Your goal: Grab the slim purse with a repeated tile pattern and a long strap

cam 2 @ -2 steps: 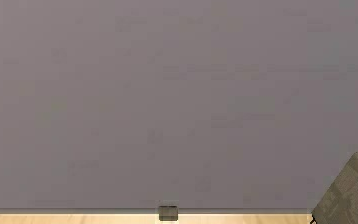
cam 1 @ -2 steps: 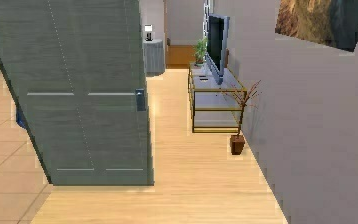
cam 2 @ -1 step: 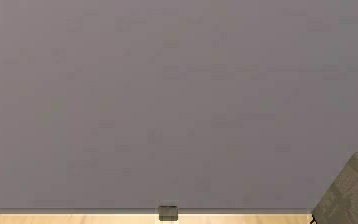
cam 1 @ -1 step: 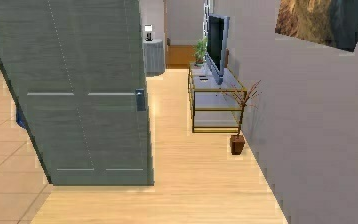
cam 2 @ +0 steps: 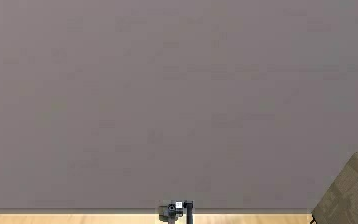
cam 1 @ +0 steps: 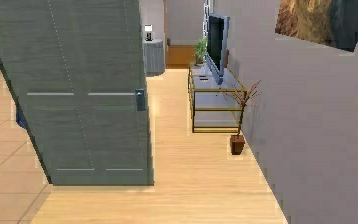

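No words, numbers, labels or signs can be read here, neither on the door (cam 1: 82,90), the wall picture (cam 1: 322,22) nor the television (cam 1: 217,45).

A tan, finely grained shape (cam 2: 349,190) with a rounded upper corner and a dark left edge stands in front of the plain grey wall (cam 2: 177,90), low at its right end, partly cut off there. Whether it bears a tile pattern or a strap cannot be told.
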Available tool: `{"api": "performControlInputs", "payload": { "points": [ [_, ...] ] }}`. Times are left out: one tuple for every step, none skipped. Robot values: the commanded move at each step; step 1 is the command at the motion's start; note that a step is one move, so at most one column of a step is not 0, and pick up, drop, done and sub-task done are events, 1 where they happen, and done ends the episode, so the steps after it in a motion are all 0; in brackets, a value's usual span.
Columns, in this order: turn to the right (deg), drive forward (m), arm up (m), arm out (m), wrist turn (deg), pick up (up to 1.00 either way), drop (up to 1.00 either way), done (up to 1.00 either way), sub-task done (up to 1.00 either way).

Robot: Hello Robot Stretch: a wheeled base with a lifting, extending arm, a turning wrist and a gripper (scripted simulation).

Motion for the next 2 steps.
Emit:
{"api": "performControlInputs", "payload": {
  "points": [
    [0.0, 0.0, 0.0, 0.0, 45.0, 0.0, 0.0, 0.0, 0.0],
    [0.0, 0.0, 0.0, 0.0, 45.0, 0.0, 0.0, 0.0, 0.0]
  ]
}}
